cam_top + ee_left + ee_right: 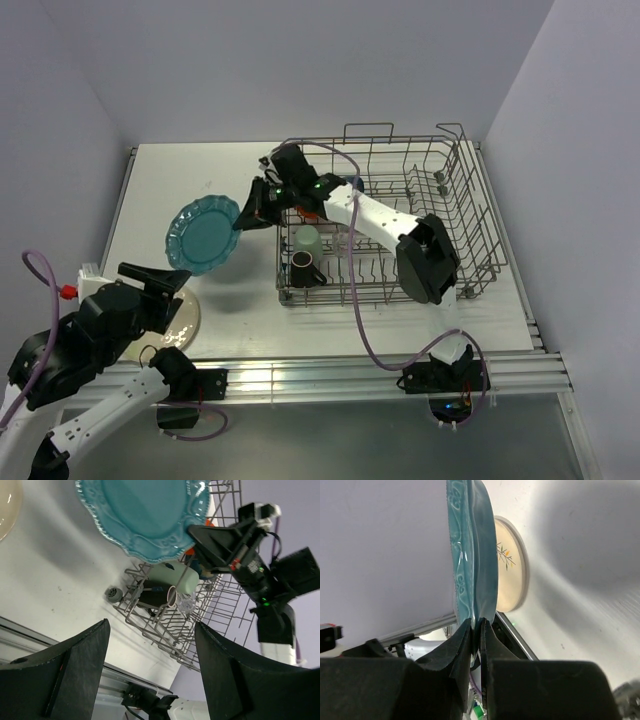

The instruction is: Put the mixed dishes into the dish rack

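Plate in the air! The right gripper (479,630) has its jaws nearly closed, pinching the rim of the teal scalloped plate (205,235). The plate hangs tilted, left of centre in the overhead view, just outside the left wall of the dish rack (478,200) and above bare table. The right wrist view shows it edge-on, rim sandwiched between both fingers. It's a thin, rim-only hold.

Down in the lower left of the overhead view, the left gripper (151,623) hovers with its jaws spread wide and nothing between them. It sits near the cream plate (185,320), which lies flat on the table by the front edge.

Already inside the rack, in its lower left corner, are the pale green mug (306,240) and the dark brown mug (302,268) just below it in the frame. The left wrist view also catches a small clear glass (187,600) tucked beside them.

By my reading this is the plate-loading step, caught mid-carry. The next move calls for passing the plate to the left gripper. Then it has to be stood upright and lowered into a slot between the tines, clear of the mugs. With glazed ware held only by the rim, the plate could pivot in the fingers, so slow and level looks like the way. The cream plate looks like the one left to collect.
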Controlling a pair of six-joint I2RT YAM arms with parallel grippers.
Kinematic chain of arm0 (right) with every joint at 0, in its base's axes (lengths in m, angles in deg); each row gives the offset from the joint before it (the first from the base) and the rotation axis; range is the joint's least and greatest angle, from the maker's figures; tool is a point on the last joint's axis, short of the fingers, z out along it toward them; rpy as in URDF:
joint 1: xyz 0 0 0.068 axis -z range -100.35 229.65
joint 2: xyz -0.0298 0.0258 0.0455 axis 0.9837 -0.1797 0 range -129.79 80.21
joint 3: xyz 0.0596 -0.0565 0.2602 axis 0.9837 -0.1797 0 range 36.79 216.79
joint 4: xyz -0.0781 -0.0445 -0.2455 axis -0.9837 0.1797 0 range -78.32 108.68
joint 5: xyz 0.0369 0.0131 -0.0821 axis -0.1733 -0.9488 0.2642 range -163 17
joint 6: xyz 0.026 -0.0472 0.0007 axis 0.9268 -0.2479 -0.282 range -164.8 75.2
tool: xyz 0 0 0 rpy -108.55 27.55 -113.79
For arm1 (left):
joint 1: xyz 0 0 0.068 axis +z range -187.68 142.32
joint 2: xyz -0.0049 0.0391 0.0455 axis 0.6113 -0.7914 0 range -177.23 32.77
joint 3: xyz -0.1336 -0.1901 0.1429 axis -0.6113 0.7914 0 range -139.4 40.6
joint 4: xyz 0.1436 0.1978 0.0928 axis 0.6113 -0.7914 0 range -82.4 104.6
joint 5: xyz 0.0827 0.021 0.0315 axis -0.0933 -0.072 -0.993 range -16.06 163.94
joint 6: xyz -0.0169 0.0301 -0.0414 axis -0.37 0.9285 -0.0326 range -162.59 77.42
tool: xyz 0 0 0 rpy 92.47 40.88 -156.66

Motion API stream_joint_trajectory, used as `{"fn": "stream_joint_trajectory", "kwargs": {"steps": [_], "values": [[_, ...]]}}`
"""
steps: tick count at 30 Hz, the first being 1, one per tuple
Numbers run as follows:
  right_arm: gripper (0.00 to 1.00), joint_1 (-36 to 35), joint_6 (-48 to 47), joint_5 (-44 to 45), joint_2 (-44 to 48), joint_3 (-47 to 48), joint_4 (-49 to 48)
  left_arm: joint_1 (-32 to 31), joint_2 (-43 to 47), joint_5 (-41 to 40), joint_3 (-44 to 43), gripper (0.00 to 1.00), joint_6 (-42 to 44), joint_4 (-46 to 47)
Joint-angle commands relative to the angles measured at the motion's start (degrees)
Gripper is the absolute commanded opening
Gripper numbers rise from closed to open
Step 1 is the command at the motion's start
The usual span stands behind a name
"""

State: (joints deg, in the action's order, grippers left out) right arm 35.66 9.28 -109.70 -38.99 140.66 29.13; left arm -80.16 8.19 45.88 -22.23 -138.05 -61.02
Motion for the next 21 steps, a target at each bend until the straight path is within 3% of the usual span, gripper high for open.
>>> {"fn": "stream_joint_trajectory", "kwargs": {"steps": [1, 11, 21], "values": [[0.00, 1.4, 0.1, -4.6, 11.2, 2.2, -5.2, -0.4, 0.1, 0.8, 2.4, 0.74, -1.7, 3.6], [0.00, 4.3, -0.2, -5.9, 17.9, -1.3, -2.7, -0.4, -2.2, 0.8, 6.3, 0.77, -1.5, 9.7], [0.00, 6.1, -0.6, -7.3, 26.7, -9.4, -2.4, -0.4, -8.5, 1.3, 3.9, 0.79, 3.3, 17.0]]}}
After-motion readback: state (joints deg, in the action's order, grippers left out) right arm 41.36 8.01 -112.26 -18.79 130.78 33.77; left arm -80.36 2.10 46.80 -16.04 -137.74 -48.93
